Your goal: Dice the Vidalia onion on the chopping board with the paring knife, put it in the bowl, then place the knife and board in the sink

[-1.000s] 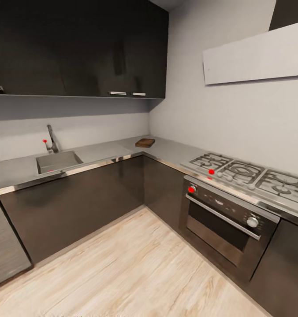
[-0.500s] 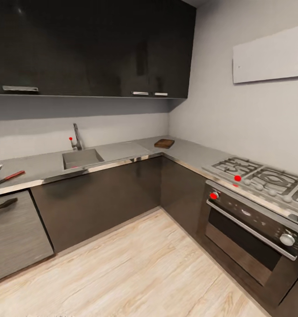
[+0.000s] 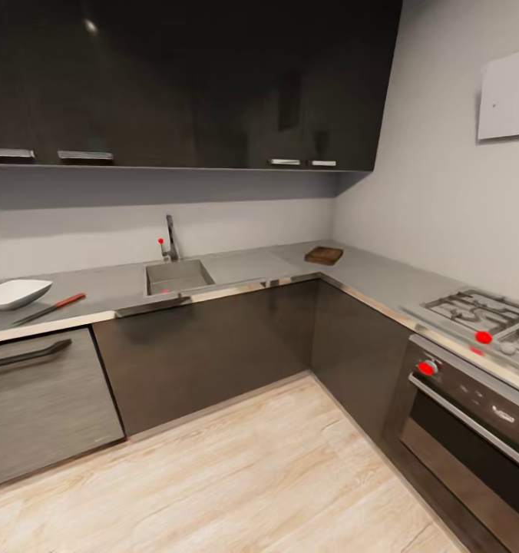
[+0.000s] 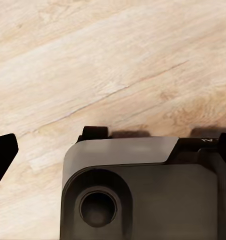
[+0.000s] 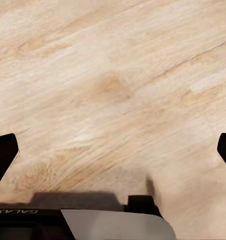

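While the robot stands off from the counter, nothing is held: both grippers hang spread over the floor.
The sink (image 3: 176, 276) sits mid-countertop (image 3: 244, 269); bowl (image 3: 14, 293) and paring knife (image 3: 51, 308) left, chopping board (image 3: 324, 255) far in the corner. Risk: overreaching for that board.

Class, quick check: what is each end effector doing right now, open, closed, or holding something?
Left end effector: open, holding nothing, above the wooden floor.
Right end effector: open, holding nothing, above the same floor.

One bowl (image 3: 14, 293), one paring knife (image 3: 51, 309), one chopping board (image 3: 324, 255)
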You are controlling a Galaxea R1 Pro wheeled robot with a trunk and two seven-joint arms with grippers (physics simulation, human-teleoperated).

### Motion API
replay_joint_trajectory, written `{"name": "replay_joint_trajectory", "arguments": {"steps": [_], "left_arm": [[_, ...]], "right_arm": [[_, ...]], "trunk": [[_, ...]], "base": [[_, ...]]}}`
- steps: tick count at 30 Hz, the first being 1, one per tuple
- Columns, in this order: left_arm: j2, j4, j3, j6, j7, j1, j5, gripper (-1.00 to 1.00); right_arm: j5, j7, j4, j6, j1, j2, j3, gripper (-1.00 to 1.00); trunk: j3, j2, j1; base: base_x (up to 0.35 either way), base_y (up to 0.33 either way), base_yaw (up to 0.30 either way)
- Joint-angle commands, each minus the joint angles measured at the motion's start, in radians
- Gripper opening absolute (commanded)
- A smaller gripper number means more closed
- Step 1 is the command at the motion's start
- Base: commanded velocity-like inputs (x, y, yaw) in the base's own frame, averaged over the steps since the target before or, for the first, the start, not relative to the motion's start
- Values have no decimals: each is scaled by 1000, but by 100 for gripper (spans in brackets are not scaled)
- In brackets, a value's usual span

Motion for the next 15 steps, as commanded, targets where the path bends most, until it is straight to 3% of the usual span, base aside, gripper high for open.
{"name": "replay_joint_trajectory", "arguments": {"steps": [1,15], "left_arm": [[0,-1,1,-2,-1,0,2,100],[-1,-1,1,-2,-1,0,2,100]], "right_arm": [[0,0,1,-3,0,0,0,100],[0,0,1,-3,0,0,1,100]], "trunk": [[-1,0,1],[-1,0,1]], "base": [[275,0,280],[308,-18,279]]}}
